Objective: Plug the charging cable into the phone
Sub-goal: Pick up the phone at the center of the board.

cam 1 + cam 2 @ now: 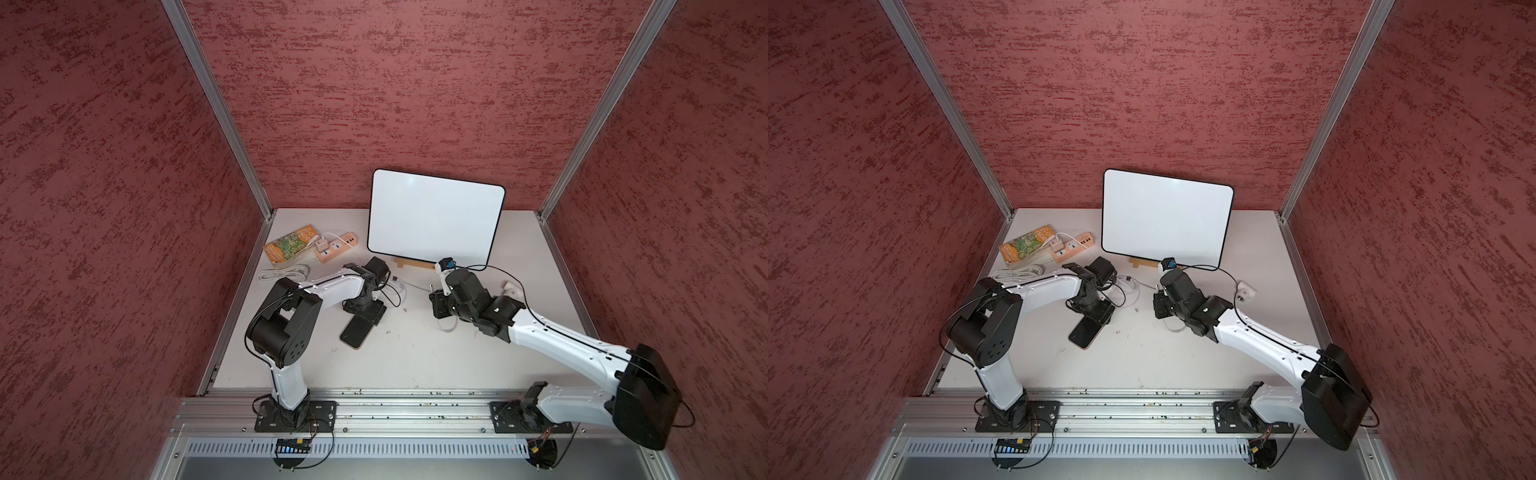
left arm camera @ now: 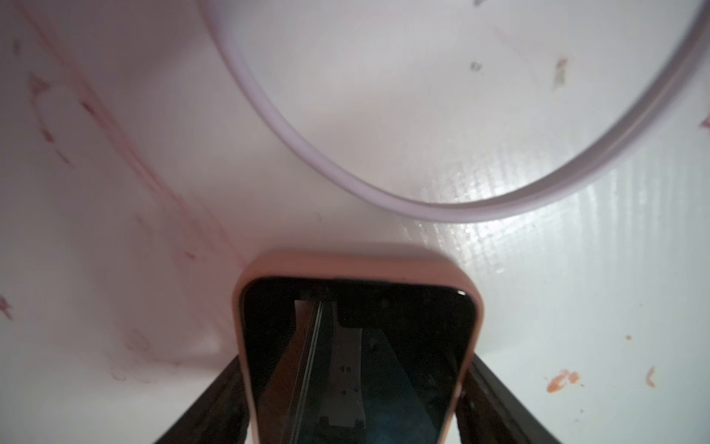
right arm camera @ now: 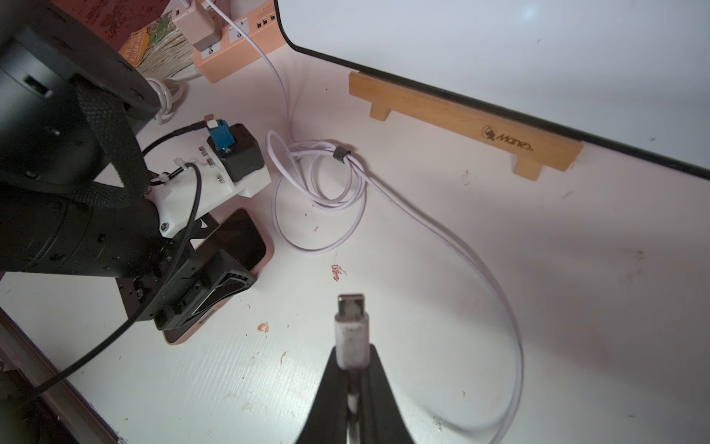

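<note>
Straddling the one phone [image 2: 361, 330], the left gripper [image 2: 353, 369] may be touching it; the right gripper [image 3: 352, 359] pinches the one charging cable [image 3: 350, 330].

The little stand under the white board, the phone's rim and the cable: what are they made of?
The stand looks like pale matte wood, with faint grain and a dark printed or burnt-in logo. The phone has a glossy glass screen giving reflections; its pinkish rim looks matte, likely a soft silicone case. The charging cable has a smooth white plastic sheath and a shiny metal tip.
</note>
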